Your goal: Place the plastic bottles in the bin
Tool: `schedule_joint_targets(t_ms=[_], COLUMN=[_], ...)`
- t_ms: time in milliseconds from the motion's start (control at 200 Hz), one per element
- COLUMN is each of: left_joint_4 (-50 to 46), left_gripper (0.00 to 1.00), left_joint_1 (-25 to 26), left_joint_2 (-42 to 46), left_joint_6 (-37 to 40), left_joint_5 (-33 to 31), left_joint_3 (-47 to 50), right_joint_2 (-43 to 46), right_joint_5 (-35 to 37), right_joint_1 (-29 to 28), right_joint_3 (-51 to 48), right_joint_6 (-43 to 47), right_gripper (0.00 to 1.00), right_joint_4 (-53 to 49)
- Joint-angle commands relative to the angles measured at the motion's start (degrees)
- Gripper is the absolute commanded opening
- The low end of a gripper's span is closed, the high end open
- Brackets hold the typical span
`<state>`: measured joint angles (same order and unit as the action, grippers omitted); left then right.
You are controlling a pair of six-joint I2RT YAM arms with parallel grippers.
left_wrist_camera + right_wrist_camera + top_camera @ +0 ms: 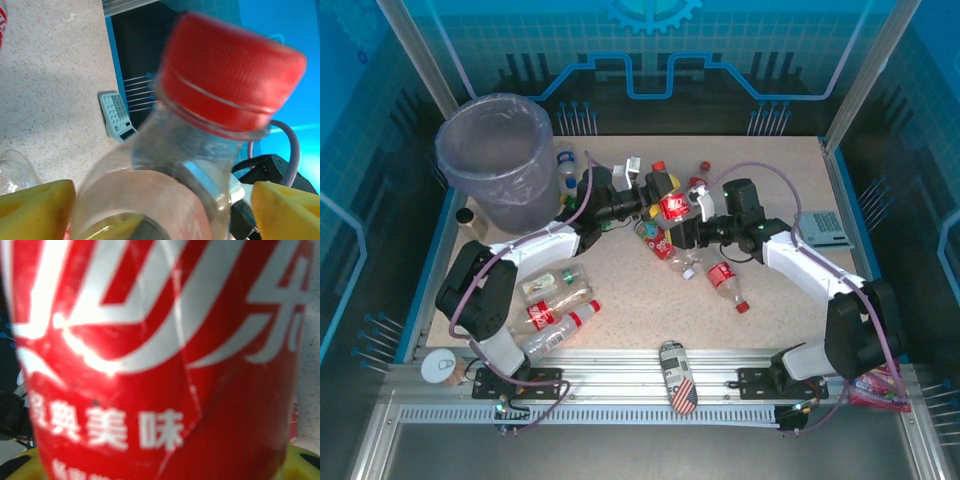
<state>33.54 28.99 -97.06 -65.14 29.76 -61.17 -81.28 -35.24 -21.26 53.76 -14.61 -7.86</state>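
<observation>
1. Pads [35,210] of my left gripper [162,212], yellow and blocky, sit on either side of a clear plastic bottle with a red screw cap [200,135]. I am closing around its body, and the cap points away from my wrist.
2. Seen from above, my left gripper [658,197] is over the middle of the speckled beige table [620,300], in among a cluster of bottles.
3. My right gripper [686,232] points in from the other side, just beside the left one.
4. At my right wrist, a red-labelled bottle with white lettering [160,365] is right up against the camera. Yellow fingertips [292,467] peek out at the bottom corners on either side of it. I cannot tell whether they press on it or merely straddle it.
5. The round grey waste bin lined with a translucent bluish-purple bag [515,205] stands upright at the far left corner of the table, well to the left of both grippers.
6. Three clear bottles on their sides [558,315] lie near my left arm's base. Another red-labelled bottle with a red cap [724,279] lies near my right forearm.
7. A pale grey calculator [825,228] rests at the right edge of the table. A dark flag-patterned can [678,375] lies on the metal rail between my two bases.
</observation>
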Motion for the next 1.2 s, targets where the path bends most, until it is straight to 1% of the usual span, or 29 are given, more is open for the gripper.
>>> schedule_joint_targets(t_ms=[0,135,245,290,360,450,500,560,650,700,755,800,845,905,981,1031,1126,1191], left_joint_4=[3.7,2.3,1.7,1.2,0.3,-3.5,-8.6,-11.9,-11.9,-12.0,-13.3,-15.1,-17.7,-21.4,-24.8,-26.7,-31.6,-34.4], left_gripper=[0.81,0.67,0.6,0.59,0.59,0.58,0.57,0.55,0.53,0.5,0.47,0.46,0.45,0.44,0.38,0.33,0.2,0.14], left_joint_1=[0.4,0.4,0.2,0.1,-0.7,-1.9,-2.4,-2.7,-4.3,-5.4,-6.7,-7.7,-8.7,-10.0,-12.2,-14.1,-18.3,-21.8], left_joint_2=[-0.9,-1.3,-1.6,-1.8,-1.7,-1.0,-0.5,-0.2,-0.6,-0.8,-0.5,-0.1,0.5,1.3,2.2,2.9,4.1,5.0], left_joint_6=[-0.8,0.0,0.2,0.4,1.0,4.2,8.5,12.2,11.7,11.0,11.6,13.2,15.6,18.5,20.3,20.9,22.4,23.0], left_joint_5=[1.9,1.7,1.9,2.0,2.0,1.4,0.3,-0.5,0.6,1.3,1.8,1.8,1.7,1.4,1.3,1.1,-1.6,-3.8], left_joint_3=[1.1,0.2,-0.8,-1.2,-1.7,-3.7,-5.7,-8.6,-11.8,-14.1,-17.1,-19.9,-23.1,-27.7,-32.6,-35.8,-41.4,-44.0], right_joint_2=[-1.4,-1.9,-1.5,-1.2,-0.5,1.5,3.2,5.6,9.7,12.4,14.6,15.6,15.8,15.4,15.2,15.3,14.9,14.6], right_joint_5=[-2.5,-2.9,-3.6,-3.9,-4.0,-3.5,-3.4,-3.3,-1.7,0.4,4.2,9.6,14.3,18.1,20.2,20.6,21.0,20.7], right_joint_1=[-0.9,-1.0,-1.0,-1.0,-0.9,-0.1,0.6,1.4,3.4,4.8,6.0,6.2,6.3,6.3,6.4,6.4,6.5,6.4], right_joint_3=[2.1,2.5,2.1,2.1,2.2,2.3,2.0,1.5,1.1,0.2,-0.5,-0.4,-0.5,-1.4,-3.0,-5.9,-7.6,-8.2], right_joint_6=[-1.9,-2.1,-2.2,-2.0,-1.3,0.4,1.3,2.0,2.0,0.9,-0.1,0.0,-0.1,-0.5,-1.6,-2.5,-3.8,-4.2], right_gripper=[0.53,0.54,0.57,0.64,0.82,1.0,1.0,1.0,1.0,1.0,1.0,1.0,1.0,1.0,1.0,1.0,1.0,1.0], right_joint_4=[3.4,3.6,3.7,3.6,2.8,0.9,0.3,-0.4,-2.5,-2.5,-3.5,-6.2,-8.8,-10.9,-10.6,-9.7,-8.0,-7.3])
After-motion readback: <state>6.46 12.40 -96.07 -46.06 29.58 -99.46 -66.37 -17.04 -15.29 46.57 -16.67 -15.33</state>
